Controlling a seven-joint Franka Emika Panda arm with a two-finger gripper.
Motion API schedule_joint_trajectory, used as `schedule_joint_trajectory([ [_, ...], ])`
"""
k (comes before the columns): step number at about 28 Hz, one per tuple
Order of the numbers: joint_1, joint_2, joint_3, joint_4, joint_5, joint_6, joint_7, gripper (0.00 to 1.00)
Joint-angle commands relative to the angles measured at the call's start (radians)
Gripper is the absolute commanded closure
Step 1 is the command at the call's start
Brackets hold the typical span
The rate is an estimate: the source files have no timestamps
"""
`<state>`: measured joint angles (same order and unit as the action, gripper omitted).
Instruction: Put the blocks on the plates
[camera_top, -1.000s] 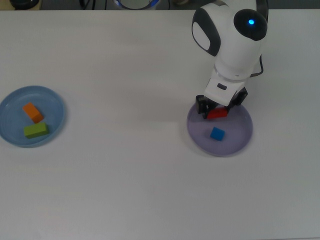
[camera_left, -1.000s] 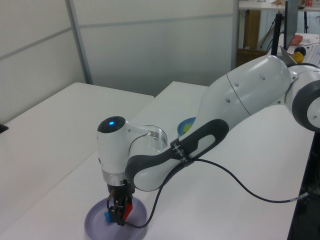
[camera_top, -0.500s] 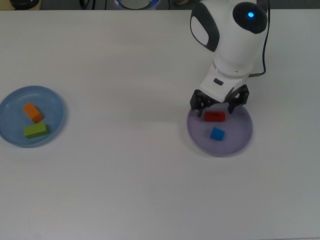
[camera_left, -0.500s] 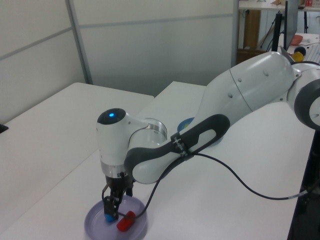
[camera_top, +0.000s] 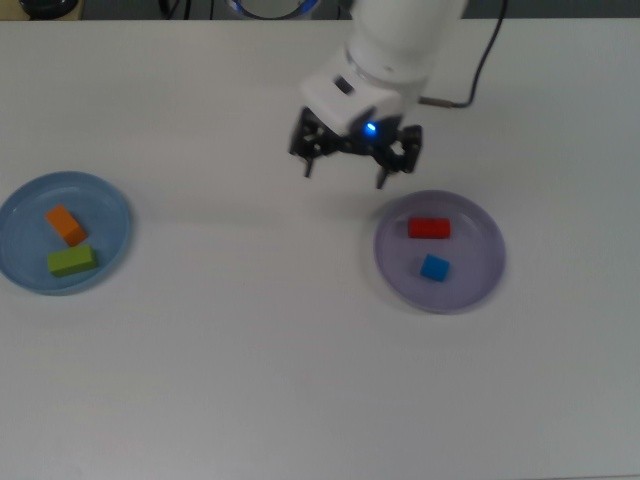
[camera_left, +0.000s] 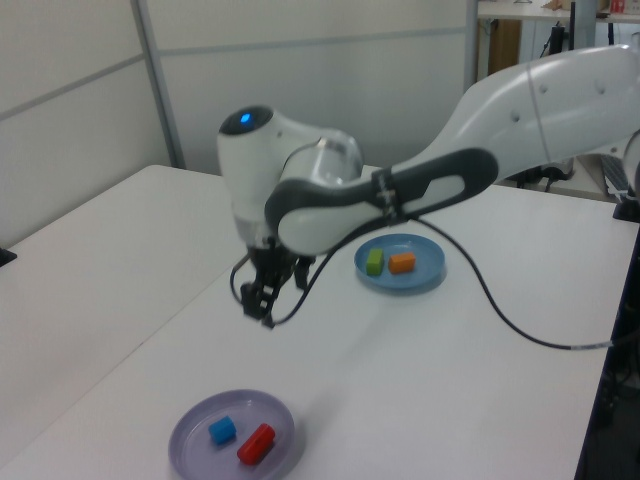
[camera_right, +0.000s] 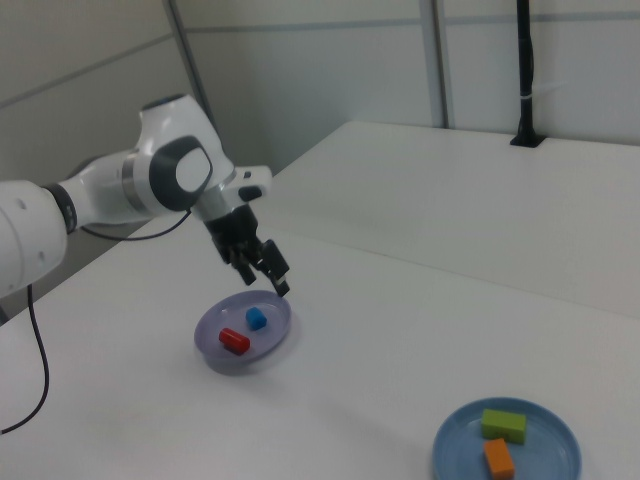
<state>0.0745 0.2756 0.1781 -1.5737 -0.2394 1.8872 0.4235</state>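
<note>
Bare table (camera_top: 250, 330) between the plates (camera_top: 20, 215) — no obstacles.

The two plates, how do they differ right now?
The light blue plate holds the orange block and green block; the lavender plate holds the red block and blue cube. The lavender plate lies nearer the tool, the light blue one far off. Both are round, shallow, with two blocks each.
</note>
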Motion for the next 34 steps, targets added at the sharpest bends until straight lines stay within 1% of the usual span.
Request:
schedule_joint_trajectory([
  [1,0.008,-0.096,-0.072,-0.023,0.071,-0.079,-0.077,0.00],
  [3,0.008,-0.124,-0.100,-0.023,0.107,-0.098,-0.106,0.00],
  [4,0.008,-0.151,-0.126,-0.026,0.147,-0.111,-0.115,0.00],
  [5,0.008,-0.165,-0.134,-0.031,0.163,-0.115,-0.118,0.00],
  [9,0.004,-0.225,-0.143,-0.054,0.176,-0.166,-0.121,0.00],
  [11,-0.012,-0.243,-0.144,-0.071,0.186,-0.168,-0.121,0.00],
  [14,-0.021,-0.257,-0.144,-0.100,0.213,-0.157,-0.132,0.00],
  [16,-0.019,-0.260,-0.146,-0.112,0.213,-0.154,-0.149,0.00],
  [19,-0.022,-0.263,-0.146,-0.112,0.213,-0.140,-0.152,0.00],
  [21,-0.035,-0.271,-0.150,-0.127,0.218,-0.096,-0.160,0.00],
  [25,-0.055,-0.276,-0.152,-0.158,0.253,-0.027,-0.184,0.00],
  [34,-0.056,-0.271,-0.150,-0.149,0.255,-0.028,-0.184,0.00],
])
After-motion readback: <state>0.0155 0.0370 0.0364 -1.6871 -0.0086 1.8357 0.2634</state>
